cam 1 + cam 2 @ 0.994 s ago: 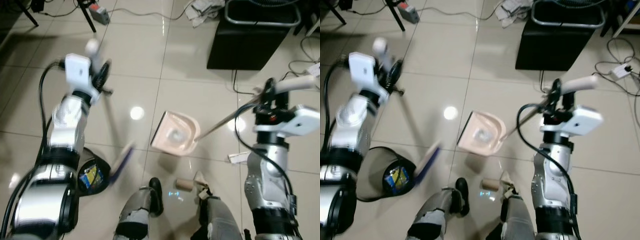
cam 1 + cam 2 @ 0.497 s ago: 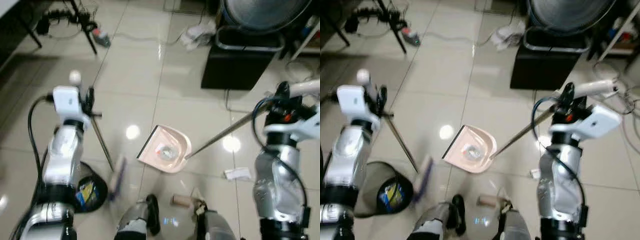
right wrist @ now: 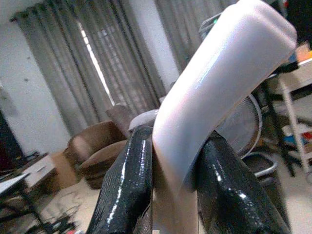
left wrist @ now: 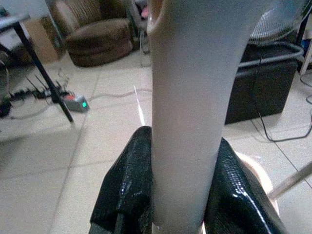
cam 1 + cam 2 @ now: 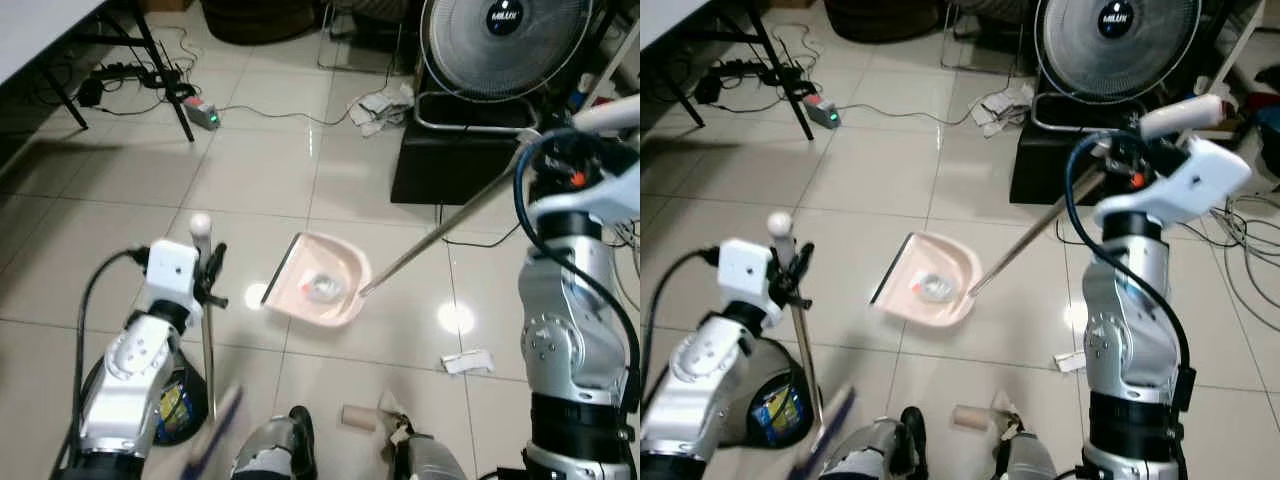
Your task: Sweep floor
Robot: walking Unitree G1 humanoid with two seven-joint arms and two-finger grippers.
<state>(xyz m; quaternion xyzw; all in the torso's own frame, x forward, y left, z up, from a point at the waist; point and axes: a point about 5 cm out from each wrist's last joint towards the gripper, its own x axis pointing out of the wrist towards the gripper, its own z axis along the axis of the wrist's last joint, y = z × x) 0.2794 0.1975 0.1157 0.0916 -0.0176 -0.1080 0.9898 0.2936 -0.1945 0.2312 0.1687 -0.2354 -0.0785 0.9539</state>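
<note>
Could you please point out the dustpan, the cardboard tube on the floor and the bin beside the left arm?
dustpan [image 5: 318,292], left eye view, middle of its pink tray.
cardboard tube [image 5: 357,417], left eye view, middle of its side.
bin [image 5: 773,413], right eye view, the blue packet inside it.

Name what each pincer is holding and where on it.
Left pincer: shut on the broom, at the top of its pale handle. Right pincer: shut on the dustpan, at the white grip ending its long pole.

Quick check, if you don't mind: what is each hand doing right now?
Left hand: closed on the broom handle.
Right hand: closed on the dustpan handle, dustpan resting on the floor.
</note>
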